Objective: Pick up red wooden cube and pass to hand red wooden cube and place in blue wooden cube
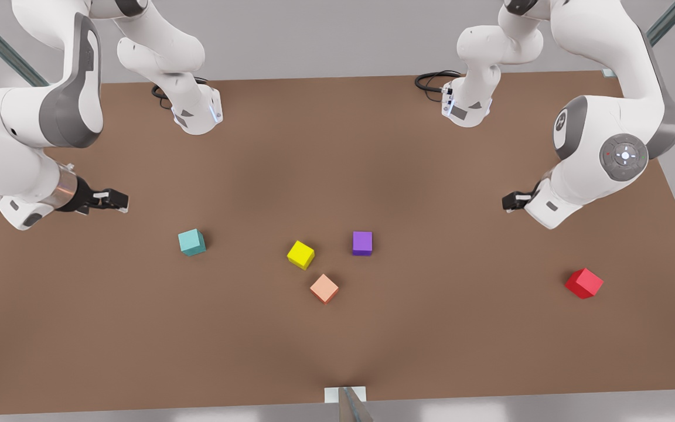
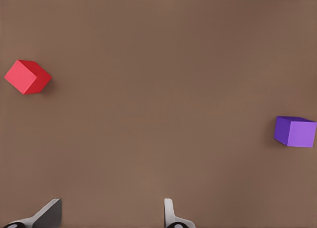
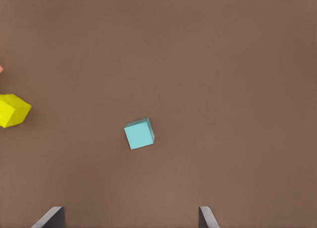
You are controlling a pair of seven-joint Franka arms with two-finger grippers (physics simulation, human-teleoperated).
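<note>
The red wooden cube [image 1: 583, 283] [image 2: 27, 76] lies on the brown table at the front view's right. My left gripper [image 1: 511, 201] [image 2: 109, 215] hovers above the table behind and to the left of it, open and holding nothing. The blue wooden cube [image 1: 191, 242] [image 3: 139, 133], teal in colour, rests at the front view's left. My right gripper [image 1: 118, 201] [image 3: 129, 218] hangs above the table behind and to the left of that cube, open with nothing between its fingers.
Three other cubes sit mid-table: yellow [image 1: 300, 254] [image 3: 12, 110], purple [image 1: 362, 242] [image 2: 295, 131] and pale salmon-orange [image 1: 324, 288]. Both arm bases [image 1: 197, 111] [image 1: 466, 105] stand at the table's [image 1: 431, 328] far edge with cables beside them.
</note>
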